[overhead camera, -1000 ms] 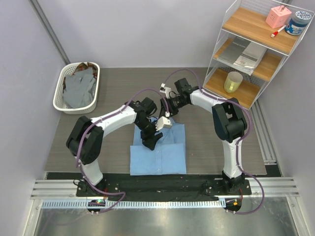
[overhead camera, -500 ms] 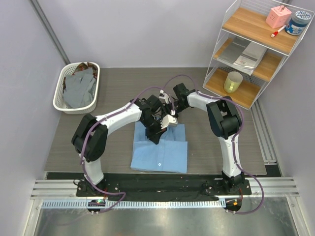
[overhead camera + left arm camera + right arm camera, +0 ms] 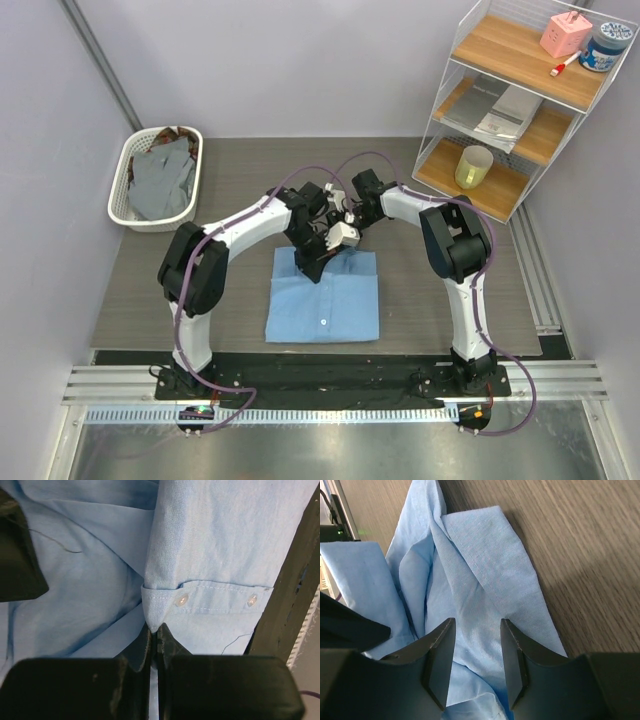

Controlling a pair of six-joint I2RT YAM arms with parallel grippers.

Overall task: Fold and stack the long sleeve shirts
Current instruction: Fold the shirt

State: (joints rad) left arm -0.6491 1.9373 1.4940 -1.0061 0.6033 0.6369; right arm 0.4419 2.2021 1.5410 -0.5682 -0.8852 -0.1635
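The grey wood-patterned tabletop (image 3: 230,200) is taken up near its front middle by a soft light blue shirt (image 3: 325,305) with buttons and long sleeves. The light blue shirt is already brought into a nearly square packet, with its front edge and sides lying straight. Its far edge, under the two arms, is seen in the wrist views to be rumpled and loose.

At the far left a white plastic basket (image 3: 118,195) is placed. Inside it a grey shirt (image 3: 160,185) and some brown cloth (image 3: 178,133) are heaped, unfolded. No stack is begun, so the greater part of the task is judged to be left.

The left claw (image 3: 154,630) is pressed together at a folded edge by the shirt's front button strip, and a thin fold of the blue cloth appears to be pinched in it. The right claw (image 3: 476,630) is held with its jaws apart over the loose blue folds, and nothing is clamped by it.
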